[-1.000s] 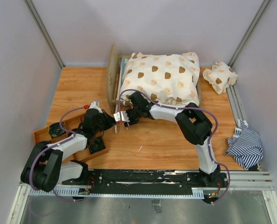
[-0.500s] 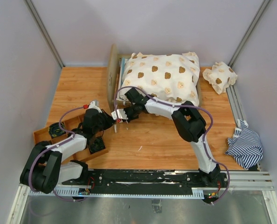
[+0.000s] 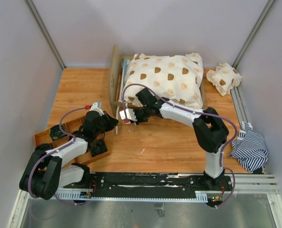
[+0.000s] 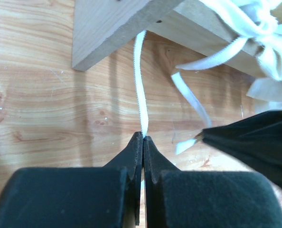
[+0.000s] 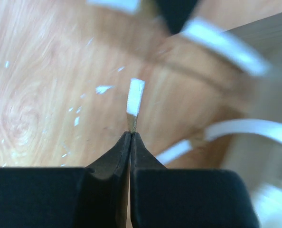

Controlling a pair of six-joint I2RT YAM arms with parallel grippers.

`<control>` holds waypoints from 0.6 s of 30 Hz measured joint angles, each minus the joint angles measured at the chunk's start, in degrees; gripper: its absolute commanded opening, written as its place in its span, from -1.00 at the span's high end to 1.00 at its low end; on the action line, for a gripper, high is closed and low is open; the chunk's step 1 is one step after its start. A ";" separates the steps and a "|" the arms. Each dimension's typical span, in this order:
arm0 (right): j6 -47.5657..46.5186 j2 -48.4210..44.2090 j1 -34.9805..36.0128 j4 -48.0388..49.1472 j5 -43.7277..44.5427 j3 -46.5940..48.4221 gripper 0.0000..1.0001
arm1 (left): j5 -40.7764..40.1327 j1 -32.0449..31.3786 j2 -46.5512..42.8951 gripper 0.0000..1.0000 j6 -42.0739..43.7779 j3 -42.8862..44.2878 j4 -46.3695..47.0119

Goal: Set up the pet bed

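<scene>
Looking down, the pet bed (image 3: 115,76) sits at the back of the counter (image 3: 169,147). Left wrist: the left hand (image 4: 143,138) is pinched tight on a white tie (image 4: 140,85) hanging from the bed. Right wrist: the right hand (image 5: 131,134) is pinched tight on a second tie (image 5: 135,97). Pull both gently and evenly.

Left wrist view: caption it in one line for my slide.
Left gripper pinches a white tie by the bed frame; right gripper pinches a second tie.
</scene>
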 measured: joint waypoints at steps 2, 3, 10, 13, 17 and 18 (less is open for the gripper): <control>3.91 -3.41 -0.04 4.26 -1.66 -0.11 0.99 | 0.74 0.00 -1.16 1.00 1.36 -0.61 0.68; 6.01 -5.16 -0.04 7.08 -2.73 -0.17 0.99 | 0.98 0.00 -1.86 0.99 1.90 -0.90 0.98; 22.93 -9.79 0.04 30.80 -8.68 -0.44 0.99 | 2.29 0.00 -5.40 0.99 3.67 -1.62 3.45; 32.33 -8.22 0.37 41.86 -9.01 0.00 0.99 | 2.99 0.00 -6.58 1.00 3.67 -2.21 5.14; 42.64 -3.80 1.60 55.08 -5.29 2.14 0.99 | 3.89 0.00 -7.96 0.99 3.69 -3.06 6.01; 44.87 -2.56 2.14 58.60 -3.72 2.14 0.99 | 4.17 0.00 -8.44 0.99 3.69 -3.19 6.05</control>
